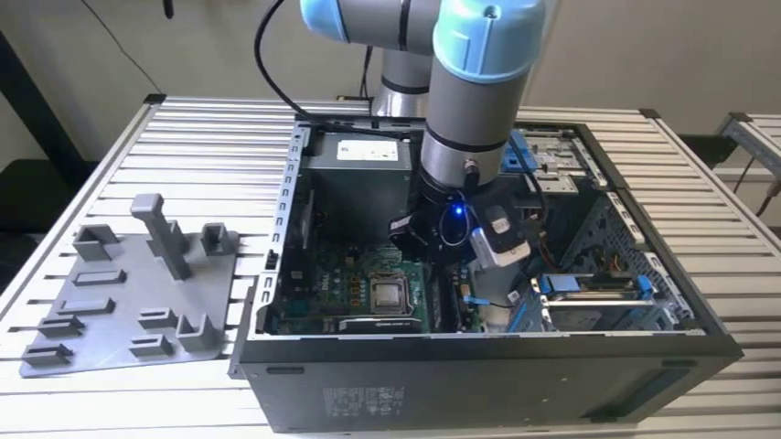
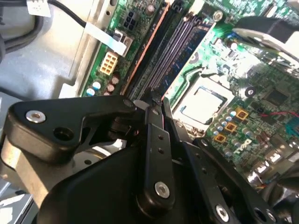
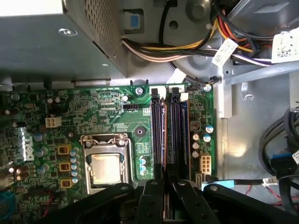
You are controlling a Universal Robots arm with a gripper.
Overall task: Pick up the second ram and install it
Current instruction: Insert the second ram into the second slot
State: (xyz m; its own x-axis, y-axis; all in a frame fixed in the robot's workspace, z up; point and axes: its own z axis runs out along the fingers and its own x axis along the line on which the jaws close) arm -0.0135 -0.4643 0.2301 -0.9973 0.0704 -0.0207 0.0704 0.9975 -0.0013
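Slatted metal bench, open black PC case (image 1: 488,366), arm down inside.
Black gripper (image 3: 167,198) pinched shut on thin dark ram stick (image 3: 166,205) over slots (image 3: 169,133), 3 o'clock of CPU socket (image 3: 106,161); light, stiff, fragile, edge-held.

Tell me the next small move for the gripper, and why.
Likely opening to let go of the ram. In the first wrist view the gripper is shut on the ram, whose thin edge runs in line with the slots beside the CPU socket. Whether it is fully seated cannot be told.
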